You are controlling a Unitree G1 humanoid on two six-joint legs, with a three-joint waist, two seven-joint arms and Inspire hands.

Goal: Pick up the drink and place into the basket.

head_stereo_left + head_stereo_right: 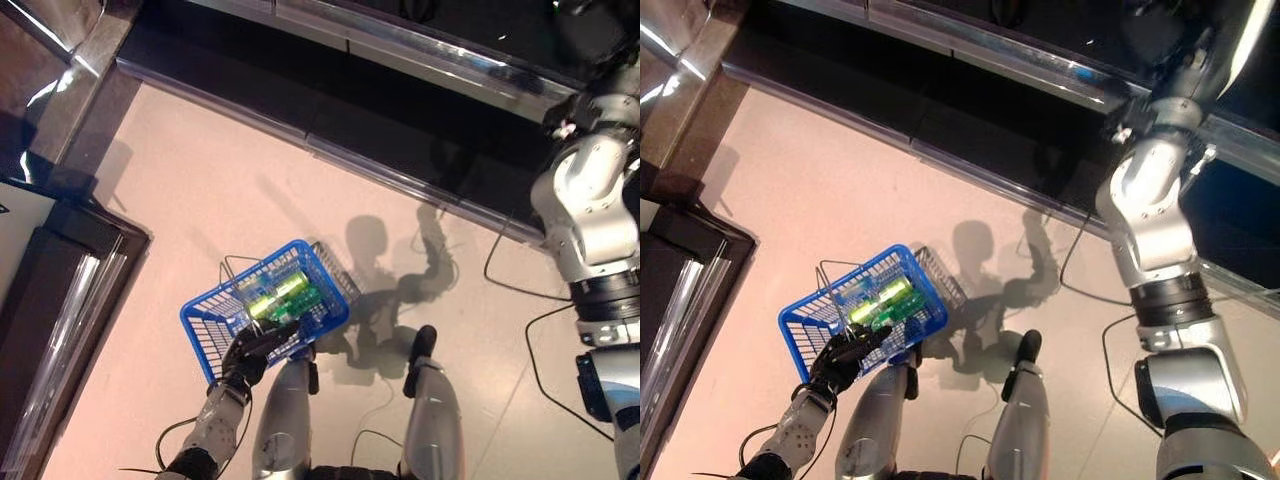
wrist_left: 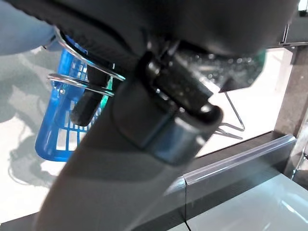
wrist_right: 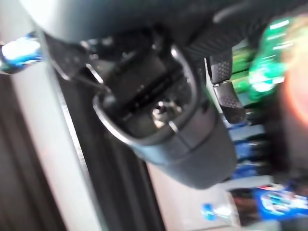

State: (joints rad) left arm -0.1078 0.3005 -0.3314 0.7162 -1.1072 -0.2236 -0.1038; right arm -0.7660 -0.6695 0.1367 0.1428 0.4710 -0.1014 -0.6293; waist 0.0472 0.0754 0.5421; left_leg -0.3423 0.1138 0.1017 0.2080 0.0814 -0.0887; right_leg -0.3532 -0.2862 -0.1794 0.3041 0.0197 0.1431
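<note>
A blue plastic basket (image 1: 200, 318) hangs low over the floor in front of me, with green drink cans (image 1: 280, 293) lying inside it. My left hand (image 1: 255, 348) grips it at the near rim, fingers curled round the wire handle (image 2: 79, 82); the basket (image 2: 57, 134) shows past that hand in the left wrist view. My right arm reaches up and to the right into the dark shelf. Its hand (image 3: 178, 134) appears in the right wrist view, close to blurred green drinks (image 3: 267, 67) on a shelf. Whether it touches any of them is unclear.
A dark shelf unit with a metal-edged base (image 1: 400, 165) runs along the far side. A glass-fronted cabinet (image 1: 60, 300) stands at the left. Beige floor (image 1: 200, 190) lies between them.
</note>
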